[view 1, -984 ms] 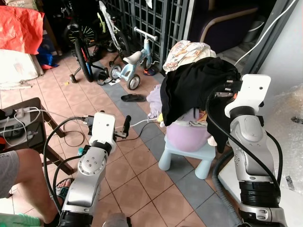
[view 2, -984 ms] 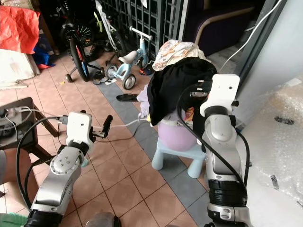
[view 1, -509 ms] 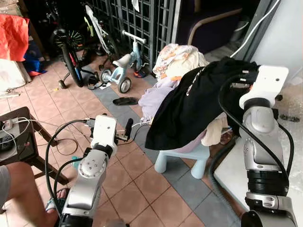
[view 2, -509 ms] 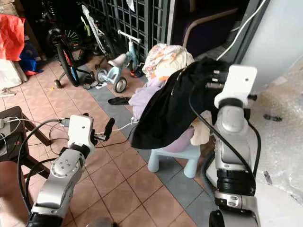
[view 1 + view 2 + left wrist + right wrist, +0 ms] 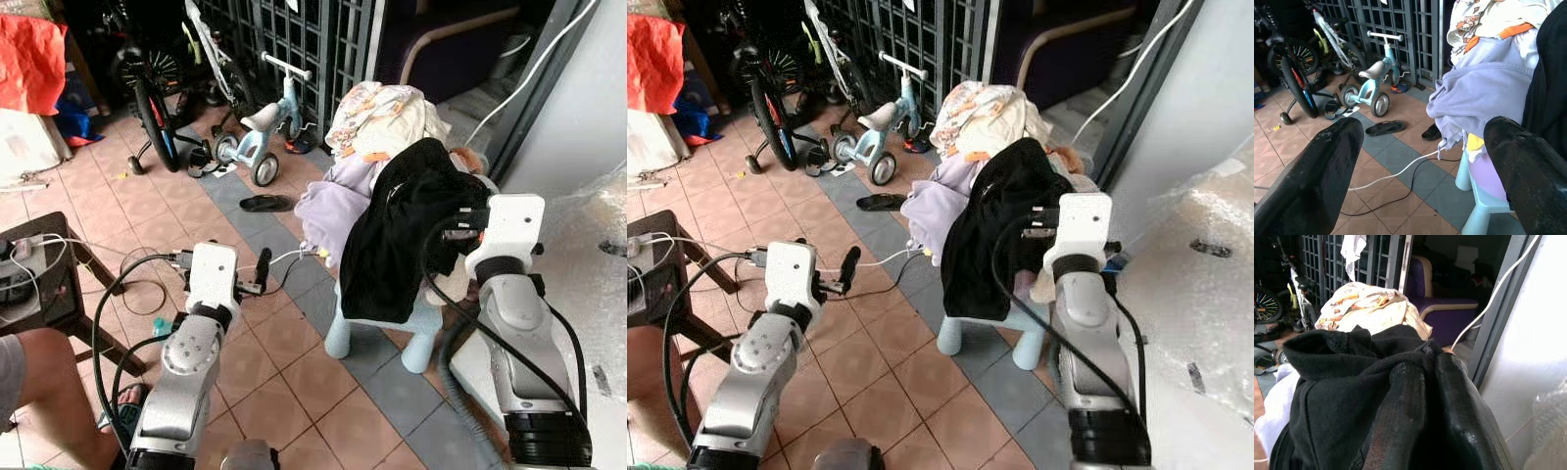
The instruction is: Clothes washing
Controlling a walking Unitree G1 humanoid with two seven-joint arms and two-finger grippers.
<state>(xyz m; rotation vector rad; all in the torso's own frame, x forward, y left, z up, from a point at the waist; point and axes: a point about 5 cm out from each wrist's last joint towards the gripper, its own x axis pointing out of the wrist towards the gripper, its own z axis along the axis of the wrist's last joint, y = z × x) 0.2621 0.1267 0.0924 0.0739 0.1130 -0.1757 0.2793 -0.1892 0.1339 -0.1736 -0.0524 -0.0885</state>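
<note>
Fingers (image 5: pixel 1415 401) of right gripper (image 5: pixel 1425 364) pinch black garment (image 5: pixel 397 230).

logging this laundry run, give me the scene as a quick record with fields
setting: tiled floor by a dark metal grille
laundry: pile of clothes heaped on a small pale blue stool
right gripper: shut on a black garment, which hangs down over the side of the pile
left gripper: open, held in the air beside the stool, holding nothing
nearby: child's balance bike, bicycle, sandal, white cable on the floor
person: a leg at the robot's left
</note>
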